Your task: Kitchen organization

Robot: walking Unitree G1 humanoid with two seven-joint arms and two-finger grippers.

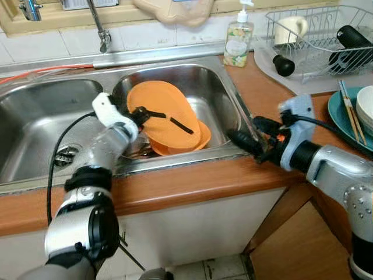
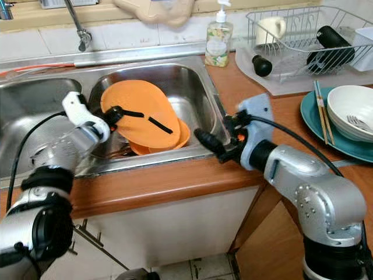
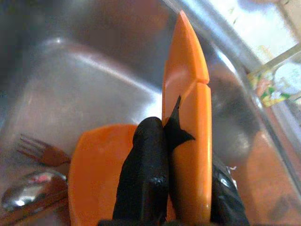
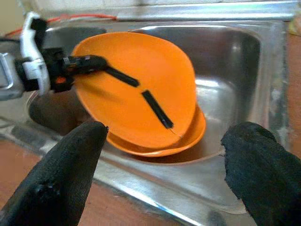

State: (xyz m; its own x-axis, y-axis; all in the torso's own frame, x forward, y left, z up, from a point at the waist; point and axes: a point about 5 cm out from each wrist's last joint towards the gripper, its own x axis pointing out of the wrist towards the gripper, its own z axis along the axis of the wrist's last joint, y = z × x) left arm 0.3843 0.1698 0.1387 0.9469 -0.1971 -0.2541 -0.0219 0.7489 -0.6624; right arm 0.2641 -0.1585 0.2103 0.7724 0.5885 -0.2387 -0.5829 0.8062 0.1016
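With our left gripper clamping the plate, probably firmly, we hold it tilted up over the second plate, our open right gripper at the sink's front edge.

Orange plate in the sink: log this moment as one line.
left gripper: shut on orange plate, tilted up over second plate | right gripper: open at sink front rim | basin: right

Left hand pinches an orange plate edge-on above the sink.

Orange plates crowding right basin
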